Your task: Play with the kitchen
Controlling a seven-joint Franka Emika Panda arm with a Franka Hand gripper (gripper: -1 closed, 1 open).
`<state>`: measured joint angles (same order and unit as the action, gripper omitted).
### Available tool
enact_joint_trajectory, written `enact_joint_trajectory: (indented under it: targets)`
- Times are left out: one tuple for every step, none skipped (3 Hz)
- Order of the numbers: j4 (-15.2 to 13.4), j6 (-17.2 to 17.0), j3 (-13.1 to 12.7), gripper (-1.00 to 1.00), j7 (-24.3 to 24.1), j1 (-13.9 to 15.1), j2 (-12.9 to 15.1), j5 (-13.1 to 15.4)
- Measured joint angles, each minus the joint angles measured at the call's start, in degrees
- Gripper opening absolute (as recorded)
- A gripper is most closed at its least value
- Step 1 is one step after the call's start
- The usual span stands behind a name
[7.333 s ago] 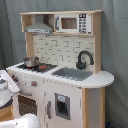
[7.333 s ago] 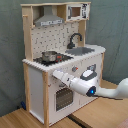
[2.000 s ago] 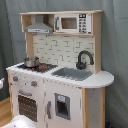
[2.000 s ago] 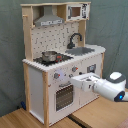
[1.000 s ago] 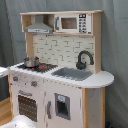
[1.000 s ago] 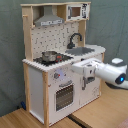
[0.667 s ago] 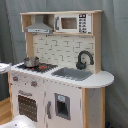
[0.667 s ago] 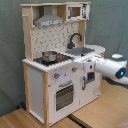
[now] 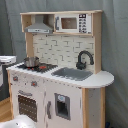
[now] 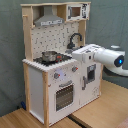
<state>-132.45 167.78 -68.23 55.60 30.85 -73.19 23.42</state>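
1. While the arm point(image 10: 102, 55) reaches across in the second exterior view, the kitchen point(image 9: 60, 75) stands upright on a light wooden floor point(image 10: 100, 107) in front of a grey curtain point(image 10: 10, 50) in both exterior views.
2. Judged by its build, the kitchen is a stiff, bulky unit of white panels and pale wood, too heavy to shift; handling should go to its small moving parts only.
3. Likely holds (a judgement, not a test): the oven door point(image 10: 65, 94) by the bar handle along its top edge, the two knobs point(image 10: 56, 76) on the front panel just under the counter's front edge, and the black faucet point(image 9: 84, 59) at the back edge of the sink point(image 9: 72, 74).
4. A small metal pot point(image 10: 49, 56) sits on the stovetop point(image 9: 37, 66) at the counter's hood-side end; it looks light and smooth, so it could slide if nudged.
5. The arm enters from the second exterior view's right, held roughly level, with its white forward end in front of the counter, hiding part of the sink end from view, at about counter height.
6. Its claw is not distinguishable past the white housing, so I cannot tell whether it is released or clenched; contact with the kitchen cannot be confirmed either.
7. The first exterior view shows only a white part point(image 9: 6, 60) at its left edge, beside the stovetop end.
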Motion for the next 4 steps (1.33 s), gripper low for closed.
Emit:
enact_joint_trajectory:
  targets:
    - [0.2, 3.0, 1.4, 1.0, 3.9, 2.2, 2.4, 0.0]
    - [0.3, 6.5, 2.1, 1.0, 7.2, 5.1, 4.8, 0.0]
    - [0.4, 9.8, 2.5, 1.0, 10.1, 9.1, 7.0, 0.0]
    - [1.1, 13.4, 2.6, 1.0, 12.3, 13.7, 9.0, 0.0]
